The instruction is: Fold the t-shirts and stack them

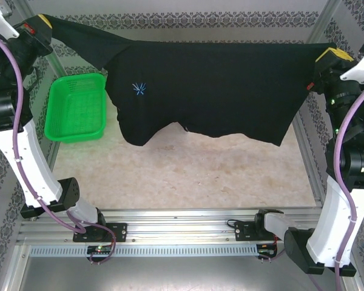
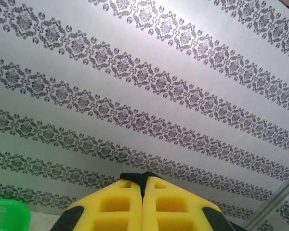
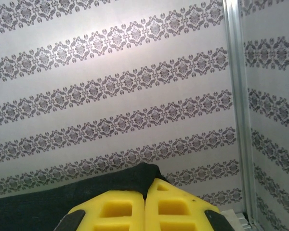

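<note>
A black t-shirt (image 1: 212, 91) with a small light-blue starburst logo (image 1: 139, 88) hangs stretched in the air across the back of the table. My left gripper (image 1: 43, 21) at the far left is shut on one end of the t-shirt, a sleeve edge pulled taut. My right gripper (image 1: 332, 56) at the far right is shut on the other end. In the left wrist view, black cloth (image 2: 137, 177) peeks out between the closed yellow fingertips (image 2: 120, 202). In the right wrist view, the fabric (image 3: 86, 192) drapes over the left yellow fingertip (image 3: 115, 211) and is pinched in the seam.
A green plastic mesh basket (image 1: 76, 107) sits on the table at the left, under the stretched sleeve. The beige tabletop (image 1: 182, 176) lies below the shirt. Patterned walls (image 3: 111, 72) and a metal corner post (image 3: 236, 96) close in the back and sides.
</note>
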